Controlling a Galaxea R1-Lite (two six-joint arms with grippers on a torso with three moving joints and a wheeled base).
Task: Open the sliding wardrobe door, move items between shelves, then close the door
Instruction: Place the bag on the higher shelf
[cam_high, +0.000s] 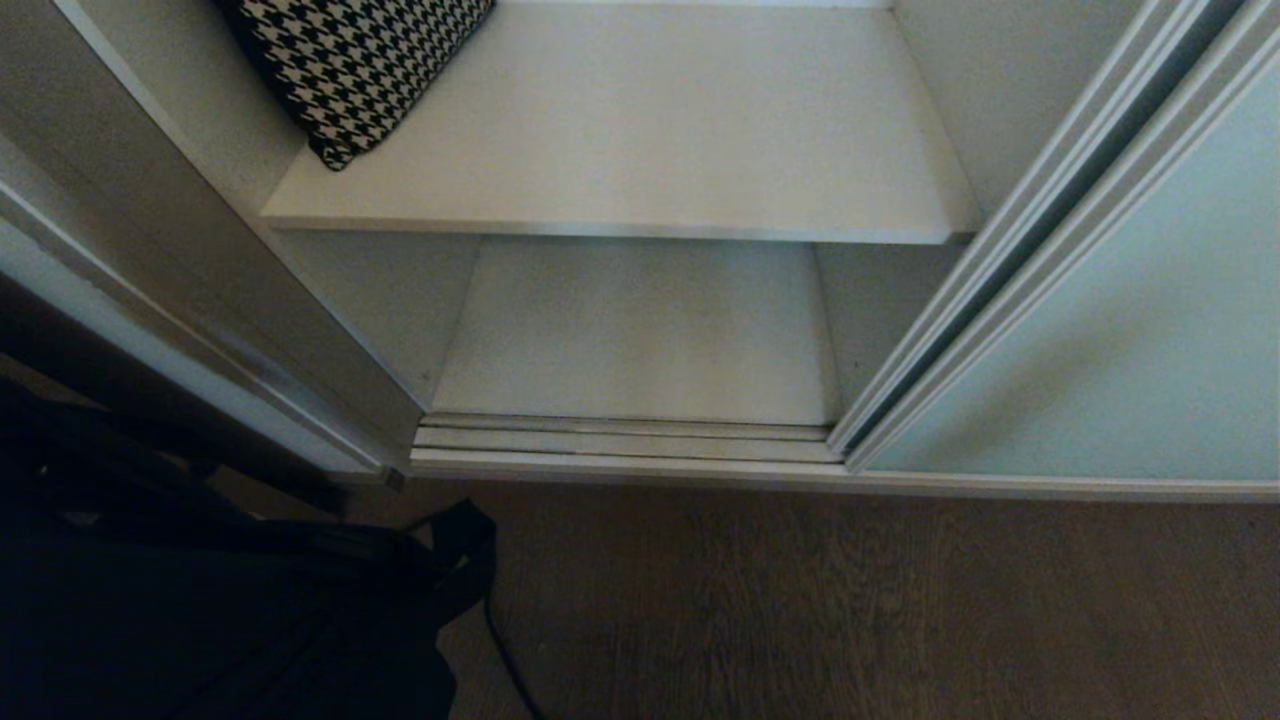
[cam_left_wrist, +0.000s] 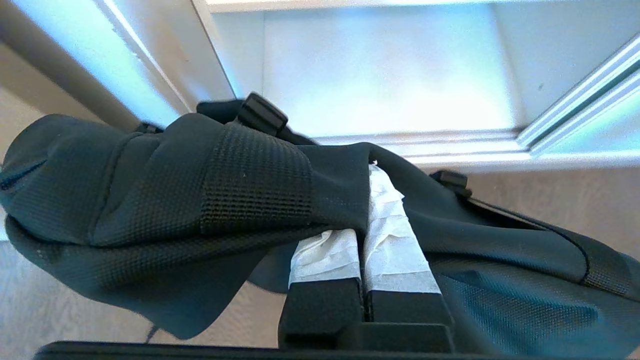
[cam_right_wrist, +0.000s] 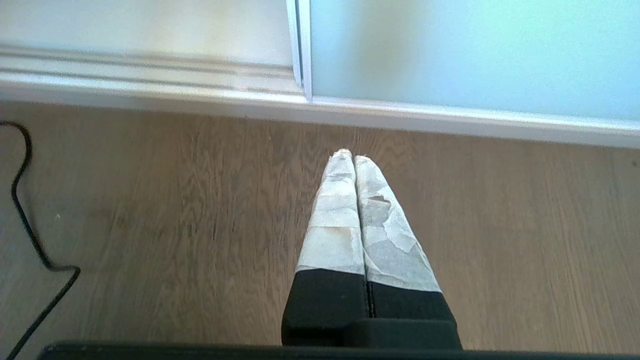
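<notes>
No brand, label or writing can be read on anything in view. Seen from the head camera, the sliding wardrobe door (cam_high: 1110, 340), a pale green frosted panel, stands pushed aside at three o'clock, leaving the wardrobe open. Inside are two white shelves: the upper shelf (cam_high: 640, 130) at twelve o'clock carries a black-and-white houndstooth cushion (cam_high: 355, 60) at its eleven o'clock corner, and the lower shelf (cam_high: 640, 335) lies bare just behind the grooved floor track (cam_high: 625, 440). A black backpack (cam_high: 200, 610) fills the eight o'clock corner, in front of the left side of the wardrobe and above the wooden floor (cam_high: 850, 610). In the left wrist view, the left gripper (cam_left_wrist: 367, 210) is clamped tight on a fold of that backpack's fabric, its paper-wrapped fingers (cam_left_wrist: 395, 250) pressed together. In the right wrist view, the right gripper (cam_right_wrist: 347, 155) hangs over the floor near the door's bottom rail, holding nothing, its fingers together. A black cable (cam_right_wrist: 30, 240) trails across the floor at nine o'clock.
</notes>
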